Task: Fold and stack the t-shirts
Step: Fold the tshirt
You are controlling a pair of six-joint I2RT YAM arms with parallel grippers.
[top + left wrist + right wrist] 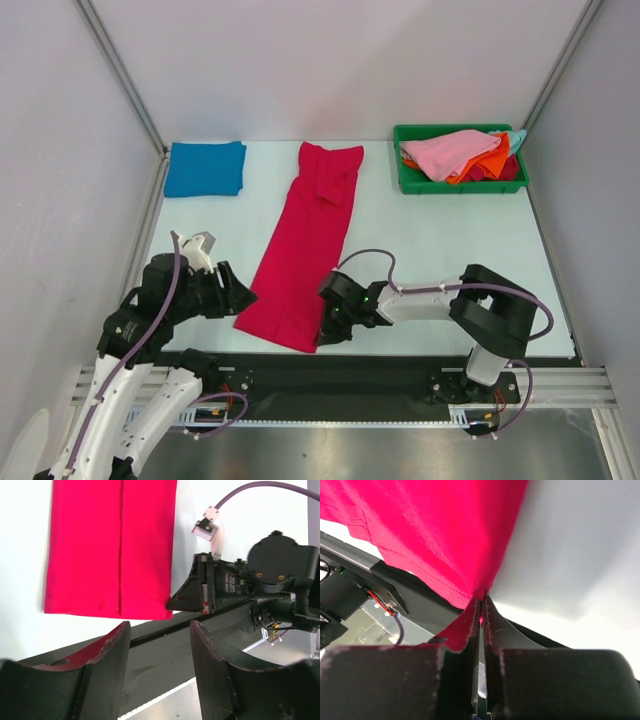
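The crimson t-shirt (307,245) lies as a long narrow strip down the middle of the table, its sleeves folded in. My right gripper (326,335) is shut on its near right corner, and the wrist view shows the hem (470,575) pinched between the closed fingertips (481,601). My left gripper (243,297) is open and empty just left of the shirt's near left corner (107,550). A folded blue t-shirt (205,168) lies at the back left. Pink (452,153), orange (487,163) and light blue shirts sit heaped in the bin.
The green plastic bin (410,182) stands at the back right corner. Grey walls close the table on the left, right and back. A black rail (380,375) runs along the near edge below the shirt's hem.
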